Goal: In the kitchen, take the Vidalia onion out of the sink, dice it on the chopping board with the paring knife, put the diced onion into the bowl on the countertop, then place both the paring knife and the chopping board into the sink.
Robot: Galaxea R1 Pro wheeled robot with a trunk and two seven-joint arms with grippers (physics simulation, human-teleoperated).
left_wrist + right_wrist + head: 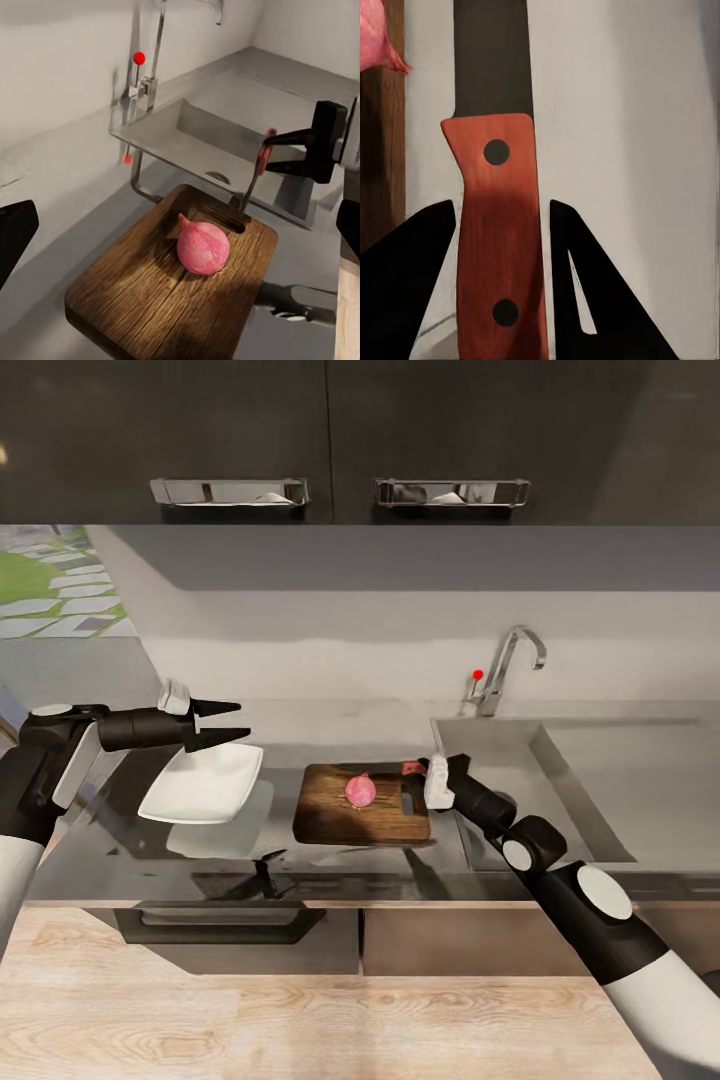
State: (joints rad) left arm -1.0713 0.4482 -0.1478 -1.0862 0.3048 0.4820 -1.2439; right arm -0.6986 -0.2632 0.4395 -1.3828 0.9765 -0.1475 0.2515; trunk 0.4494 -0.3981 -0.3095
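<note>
Two grippers divide the work: the right gripper (418,768) pinches the paring knife (497,225) blade-down at the chopping board (330,815) beside the whole onion (360,790), ready to dice, while the left gripper (225,722), spread, hovers over the bowl (205,785)

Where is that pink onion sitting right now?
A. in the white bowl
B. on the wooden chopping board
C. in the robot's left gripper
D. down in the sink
B: the onion rests whole on the chopping board, apart from the bowl and the sink.
</note>
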